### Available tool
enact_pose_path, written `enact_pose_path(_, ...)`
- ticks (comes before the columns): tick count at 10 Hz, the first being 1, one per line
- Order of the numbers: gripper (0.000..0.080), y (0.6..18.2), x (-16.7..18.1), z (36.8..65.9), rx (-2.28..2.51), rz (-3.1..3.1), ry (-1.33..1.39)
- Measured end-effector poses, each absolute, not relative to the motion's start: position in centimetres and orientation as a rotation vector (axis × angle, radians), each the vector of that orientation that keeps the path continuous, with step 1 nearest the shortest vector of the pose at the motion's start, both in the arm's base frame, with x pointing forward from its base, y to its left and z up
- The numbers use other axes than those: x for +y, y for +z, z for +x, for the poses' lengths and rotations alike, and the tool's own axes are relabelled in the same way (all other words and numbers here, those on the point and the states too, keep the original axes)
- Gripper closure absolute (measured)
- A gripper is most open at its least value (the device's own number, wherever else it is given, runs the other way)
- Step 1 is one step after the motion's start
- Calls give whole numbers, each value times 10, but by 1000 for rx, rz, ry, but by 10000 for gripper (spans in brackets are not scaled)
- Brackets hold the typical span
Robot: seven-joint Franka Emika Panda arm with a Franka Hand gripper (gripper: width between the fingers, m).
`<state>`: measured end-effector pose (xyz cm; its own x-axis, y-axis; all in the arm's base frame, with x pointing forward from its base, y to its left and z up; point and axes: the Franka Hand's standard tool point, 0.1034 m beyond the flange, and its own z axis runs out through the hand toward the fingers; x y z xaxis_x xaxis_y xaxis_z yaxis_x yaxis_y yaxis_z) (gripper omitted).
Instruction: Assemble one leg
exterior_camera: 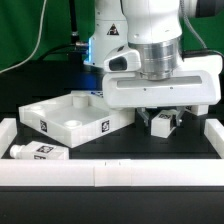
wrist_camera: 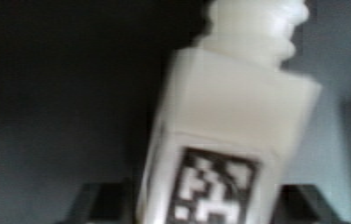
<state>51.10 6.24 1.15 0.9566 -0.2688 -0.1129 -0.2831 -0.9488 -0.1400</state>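
Observation:
A white leg (wrist_camera: pixel 225 110) with a black-and-white tag fills the wrist view, its threaded end pointing away from the camera. It sits between my two dark fingers (wrist_camera: pixel 110 203), which are closing on both its sides. My gripper (wrist_camera: pixel 207 203) is not yet shut on it. In the exterior view my gripper (exterior_camera: pixel 165 116) hangs low over the black table at the right, and the leg (exterior_camera: pixel 163 123) shows just under the white hand. The white square tabletop (exterior_camera: pixel 60 113) lies to its left. A second leg (exterior_camera: pixel 38 152) lies on its side at the front left.
Low white walls (exterior_camera: pixel 120 173) border the table along the front and both sides. The robot's base and arm stand behind the tabletop. A white cable hangs at the back left.

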Motion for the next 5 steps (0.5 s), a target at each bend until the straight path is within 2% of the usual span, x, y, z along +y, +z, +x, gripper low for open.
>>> enact_pose_path(2,514,12,63,508,418,-2955,136)
enact_pose_path(4,514,29,70,463,381,-2983,105)
enact_pose_path(5,514,38,73,450,425,-2986,80)
